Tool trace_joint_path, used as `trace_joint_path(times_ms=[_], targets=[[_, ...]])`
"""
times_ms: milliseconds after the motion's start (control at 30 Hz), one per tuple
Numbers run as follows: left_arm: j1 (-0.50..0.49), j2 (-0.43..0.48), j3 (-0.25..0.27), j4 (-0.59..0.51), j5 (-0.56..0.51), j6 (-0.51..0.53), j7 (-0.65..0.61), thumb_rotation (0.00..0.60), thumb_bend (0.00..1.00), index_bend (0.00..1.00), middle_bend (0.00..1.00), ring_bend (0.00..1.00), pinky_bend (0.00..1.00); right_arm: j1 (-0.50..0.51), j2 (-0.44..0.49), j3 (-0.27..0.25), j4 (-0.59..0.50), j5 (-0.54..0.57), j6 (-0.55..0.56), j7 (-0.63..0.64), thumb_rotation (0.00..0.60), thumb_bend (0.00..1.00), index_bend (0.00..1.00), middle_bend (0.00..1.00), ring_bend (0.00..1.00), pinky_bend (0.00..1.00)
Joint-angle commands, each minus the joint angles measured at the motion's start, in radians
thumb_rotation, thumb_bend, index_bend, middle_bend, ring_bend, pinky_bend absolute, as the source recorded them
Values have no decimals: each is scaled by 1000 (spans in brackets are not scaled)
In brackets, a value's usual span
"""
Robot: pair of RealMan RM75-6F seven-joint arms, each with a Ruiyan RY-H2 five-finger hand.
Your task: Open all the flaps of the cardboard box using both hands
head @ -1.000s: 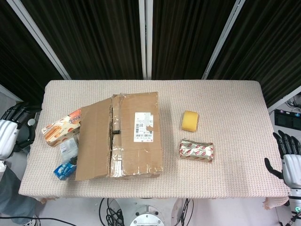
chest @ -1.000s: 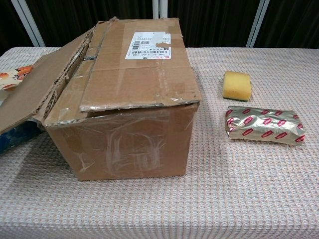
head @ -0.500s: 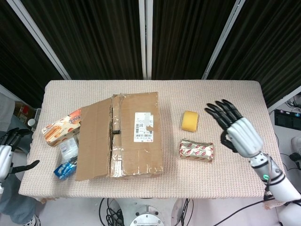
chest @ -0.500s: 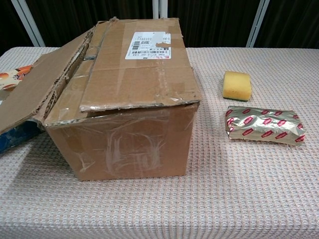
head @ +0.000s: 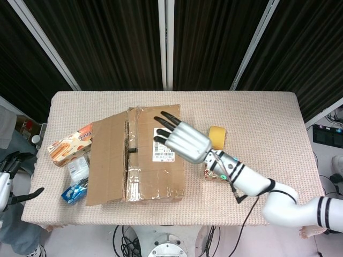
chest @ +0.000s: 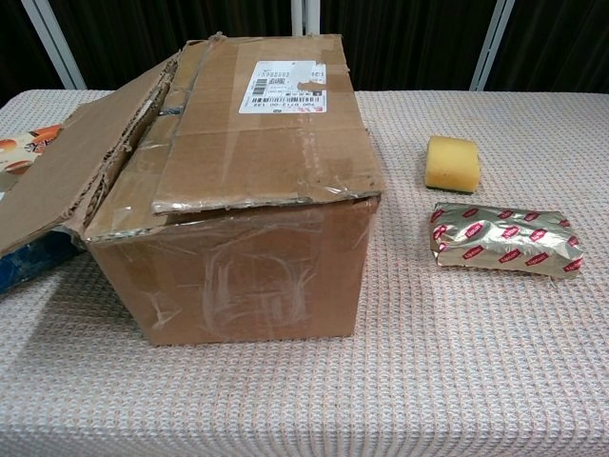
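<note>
So we read this as the approach to the second flap. The cardboard box (head: 140,155) sits a little to nine o'clock of the middle of the bench (head: 268,112). Its left flap (head: 106,158) is already swung out toward nine o'clock and slopes down over the clutter there, while the right flap (head: 161,150), the one with the white label (head: 163,143), lies flat across the top. From the chest view the near edge of that flap looks slightly lifted and crumpled above the front wall.

Our right robot hand (head: 185,140) is above the labelled flap, fingers apart and stretched toward ten o'clock, holding nothing; we cannot tell whether it touches the cardboard. Our left robot hand (head: 6,176) is off the bench edge at nine o'clock, only partly in view, its fingers apart and empty.

Next, in our judgement, the right fingers need to get under the free long edge of the closed flap, near the centre seam, and fold it out toward three o'clock. The left hand should come in to steady the box. The inner end flaps, if there are any, are hidden under this one.

Nearby at three o'clock lie a yellow sponge (head: 218,137) and a foil packet (chest: 504,238), well apart from the box.
</note>
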Motion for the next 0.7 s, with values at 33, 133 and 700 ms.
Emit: trace_joint_path(times_ms=[33,133,700], targets=[[5,-4,-2,9,5,-1,-10,600,45,200,196,98,200,130,-92,-13,17,180,-39,-135,600,1000,333,284,0,0],[10,-5,-7,17,8,2,-21,600,45,200,196,98,200,192,-120,-54,39,273,-45,-185,600,1000,340,287,0,0],[33,-7,-20,56,8,-8,-49,600,49,200,196,98,200,303,-271,-154,136,349,-7,-144,600,1000,338,242,0,0]])
